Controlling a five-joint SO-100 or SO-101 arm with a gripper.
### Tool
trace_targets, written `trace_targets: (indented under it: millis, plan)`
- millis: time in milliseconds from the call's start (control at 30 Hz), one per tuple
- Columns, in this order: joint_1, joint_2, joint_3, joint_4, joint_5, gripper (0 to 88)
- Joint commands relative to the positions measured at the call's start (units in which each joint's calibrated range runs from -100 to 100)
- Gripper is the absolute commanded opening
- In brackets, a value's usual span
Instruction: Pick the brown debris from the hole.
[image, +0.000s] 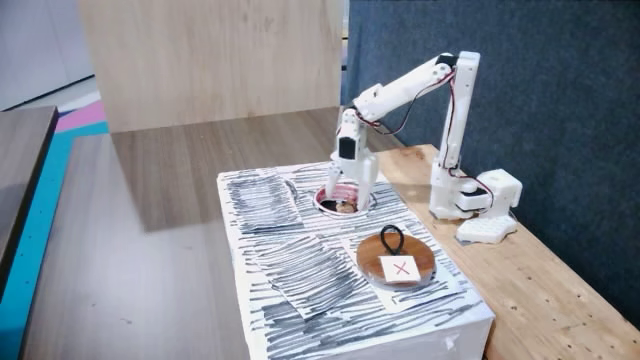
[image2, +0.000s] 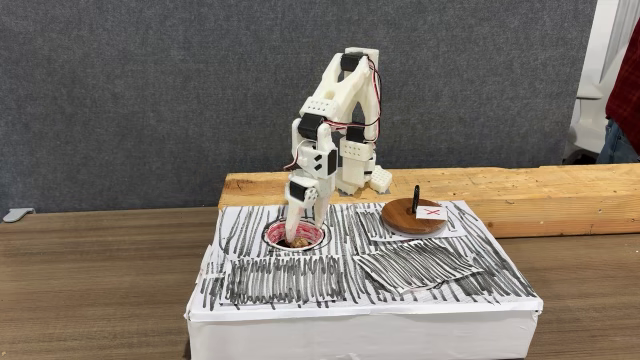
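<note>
Red X label (image2: 432, 212) on wooden disc (image: 396, 262), no other writing legible. Gripper (image: 345, 203) reaches down into hole (image2: 272, 236) in scribble-covered box (image2: 420, 300). Debris (image2: 301, 240) inside hole, at fingertips. Jaws part open.

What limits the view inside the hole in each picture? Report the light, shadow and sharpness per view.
In a fixed view, the hole is small and soft, its dark inside showing between the gripper's fingers; light is even, without glare. In the other fixed view the image is sharper, the hole seen at a flat angle, its inside shadowed, with the brown debris a small tan patch at the fingertips.
</note>
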Motion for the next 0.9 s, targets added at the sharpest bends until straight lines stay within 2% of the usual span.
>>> trace_targets:
  millis: [0,233,867]
  plan:
    - [-0.4,-1.4,0.3,-2.2,0.2,29.1]
    - [-0.4,-1.4,2.1,-5.5,0.1,29.1]
    - [-0.4,-1.3,2.0,-5.7,0.1,29.7]
